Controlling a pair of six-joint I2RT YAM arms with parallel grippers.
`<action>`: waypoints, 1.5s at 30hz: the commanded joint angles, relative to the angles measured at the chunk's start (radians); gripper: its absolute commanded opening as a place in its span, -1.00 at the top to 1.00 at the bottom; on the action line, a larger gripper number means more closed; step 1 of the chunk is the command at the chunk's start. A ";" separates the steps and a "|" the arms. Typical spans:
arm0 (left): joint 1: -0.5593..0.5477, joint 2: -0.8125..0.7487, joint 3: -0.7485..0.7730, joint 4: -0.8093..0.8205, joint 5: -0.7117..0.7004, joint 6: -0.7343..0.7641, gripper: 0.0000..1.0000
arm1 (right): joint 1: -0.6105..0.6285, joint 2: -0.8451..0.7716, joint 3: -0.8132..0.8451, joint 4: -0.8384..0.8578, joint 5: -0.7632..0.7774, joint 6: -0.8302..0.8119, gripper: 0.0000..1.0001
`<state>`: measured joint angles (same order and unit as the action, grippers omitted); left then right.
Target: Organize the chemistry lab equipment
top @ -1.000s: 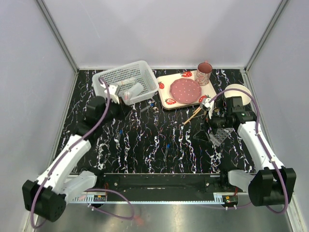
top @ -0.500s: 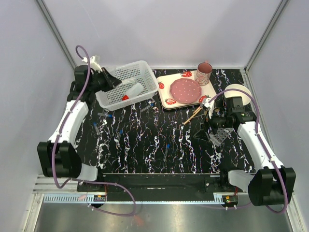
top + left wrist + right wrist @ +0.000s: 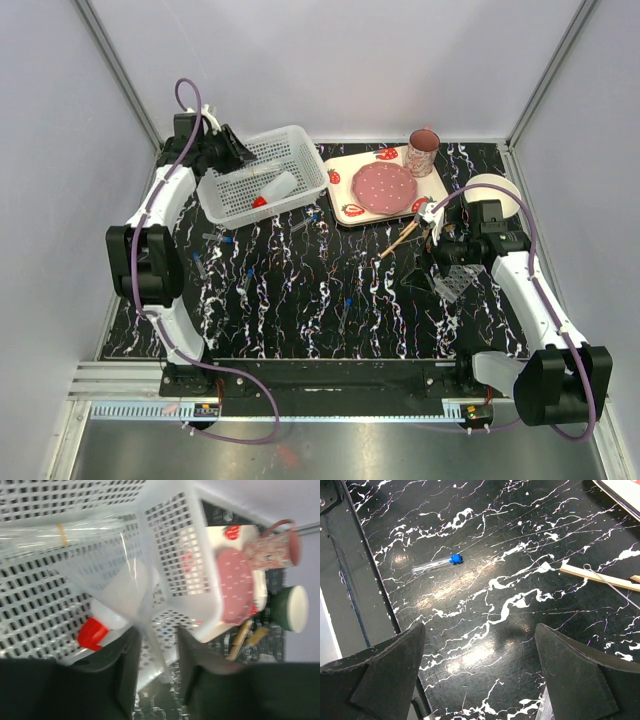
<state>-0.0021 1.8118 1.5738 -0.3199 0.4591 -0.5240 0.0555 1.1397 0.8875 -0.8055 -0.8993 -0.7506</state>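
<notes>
A white mesh basket point(image 3: 290, 150) stands at the back left and holds the white squeeze bottle point(image 3: 277, 186) with its red cap point(image 3: 259, 201). My left gripper point(image 3: 228, 150) is at the basket's back left rim. In the left wrist view its jaws point(image 3: 159, 665) stand narrowly apart with a clear funnel-like piece between them. Clear plastic tubes point(image 3: 50, 532) lie inside, by the bottle point(image 3: 125, 607). My right gripper point(image 3: 425, 268) is open and empty over the table point(image 3: 480, 675). Beside it are the clear tube rack point(image 3: 455, 281) and the wooden-handled tool point(image 3: 404, 238). A blue-capped vial point(image 3: 437, 564) lies ahead of the right gripper.
The strawberry-print tray point(image 3: 441, 186) with pink plate point(image 3: 383, 187) and mug point(image 3: 423, 152) stands at the back middle. The round white bowl point(image 3: 490, 187) is behind my right wrist. Small blue-capped vials point(image 3: 243, 272) are scattered over the black marbled table.
My left arm has swung from the basket's near left side up to its back left rim. The right arm and the loose items have not moved.
</notes>
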 commanded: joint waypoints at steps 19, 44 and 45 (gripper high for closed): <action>0.039 -0.610 -0.356 -0.002 -0.292 0.203 -0.84 | -0.043 -0.075 -0.002 0.038 0.069 0.019 -0.97; 0.056 -1.267 -0.888 -0.027 -0.163 0.282 -0.98 | -0.045 0.040 0.346 -0.098 0.226 0.200 -1.00; 0.057 -1.269 -0.903 -0.027 -0.154 0.282 -0.98 | -0.045 0.048 0.352 -0.100 0.230 0.206 -0.99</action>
<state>0.0486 0.5549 0.7086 -0.3809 0.2504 -0.2573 0.0139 1.1599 1.1763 -0.8898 -0.6800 -0.6083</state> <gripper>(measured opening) 0.983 0.994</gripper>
